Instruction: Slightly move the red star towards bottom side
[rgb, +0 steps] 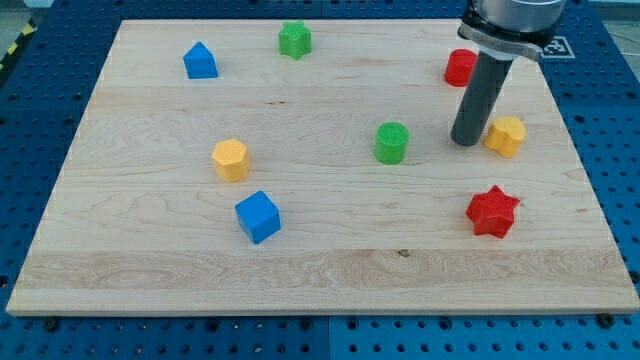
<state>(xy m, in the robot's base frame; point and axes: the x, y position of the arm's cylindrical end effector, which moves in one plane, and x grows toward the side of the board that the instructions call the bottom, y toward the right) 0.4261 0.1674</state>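
Red star (492, 211) lies flat on the wooden board (320, 270), in the lower part of the view's right half, near the board's right edge; no other block touches it. My tip (465, 142) rests on the board above the star and a little to the view's left of it, well apart from it with bare wood between; the dark rod (480, 98) rises from the tip towards the arm's housing at the view's top right. No fingers exist on this arm; it ends in the plain rod alone, so nothing is spread, pressed or pinched.

Yellow block (506, 135), heart-like in shape, sits just beside the tip on the view's right; whether the two touch cannot be told. Red cylinder (460, 67) stands behind the rod near the board's top right, partly hidden by it. Green cylinder (392, 142) stands to the view's left of the tip, near it but apart.

Green star (295, 39) lies near the board's top edge, about the middle; blue block (200, 61), house-shaped with a peaked top, lies at the upper left; yellow hexagonal block (230, 159) lies left of centre; blue cube (258, 216) lies just below it and slightly to the view's right, apart from it. Board rests on a blue perforated table (610, 150).
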